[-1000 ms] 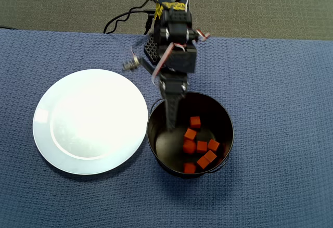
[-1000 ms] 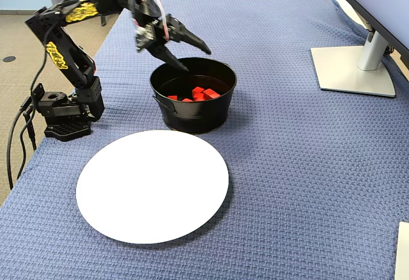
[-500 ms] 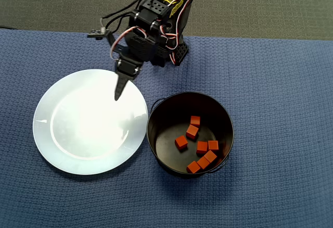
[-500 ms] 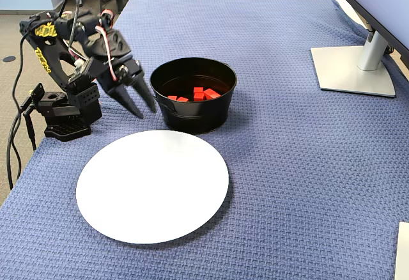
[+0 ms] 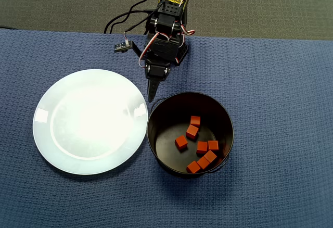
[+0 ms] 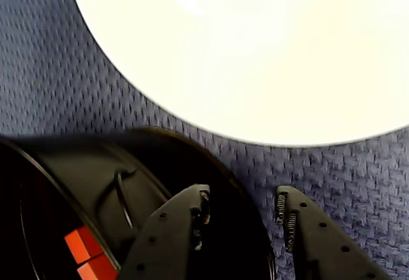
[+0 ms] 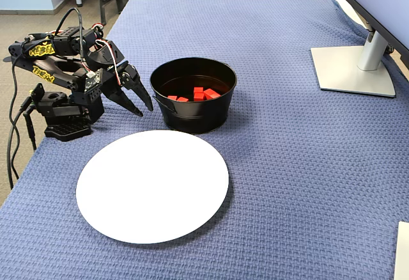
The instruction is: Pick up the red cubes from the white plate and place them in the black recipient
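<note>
The gripper (image 5: 151, 97) has swung back off the white plate (image 5: 62, 150), empty and spread, beside the black recipient (image 5: 227, 114) holding red cubes (image 5: 197, 143).

The black recipient (image 5: 190, 133) is a round metal pot with tall straight walls; it stands upright on the blue cloth. In the overhead view eight small red cubes (image 5: 197, 142) lie on its dark bottom, mostly toward its right half, some touching each other. The white plate (image 5: 90, 121) is round, flat and glossy, lies just left of the pot, and has nothing on it.
</note>
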{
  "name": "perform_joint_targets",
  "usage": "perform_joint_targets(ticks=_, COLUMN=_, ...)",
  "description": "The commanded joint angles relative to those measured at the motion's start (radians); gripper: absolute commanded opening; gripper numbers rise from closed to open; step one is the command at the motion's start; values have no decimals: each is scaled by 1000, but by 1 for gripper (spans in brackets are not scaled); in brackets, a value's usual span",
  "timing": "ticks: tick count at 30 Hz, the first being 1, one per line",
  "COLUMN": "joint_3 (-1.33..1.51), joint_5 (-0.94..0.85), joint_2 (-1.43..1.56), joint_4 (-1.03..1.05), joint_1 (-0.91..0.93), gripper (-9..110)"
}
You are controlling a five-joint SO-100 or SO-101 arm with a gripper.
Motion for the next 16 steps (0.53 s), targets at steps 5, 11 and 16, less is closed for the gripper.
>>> perform_joint_targets(ticks=5, joint_3=67, joint_5=3, joint_2=89, joint_4=75, joint_1=-107, gripper=4)
perform_joint_targets(ticks=11, joint_3=95, joint_5=20, joint_2=117, joint_4=81, joint_1=-98, gripper=1)
perform_joint_targets(ticks=16, joint_3=130, joint_5=60, joint_2=121, joint_4=80, joint_1=-95, gripper=0)
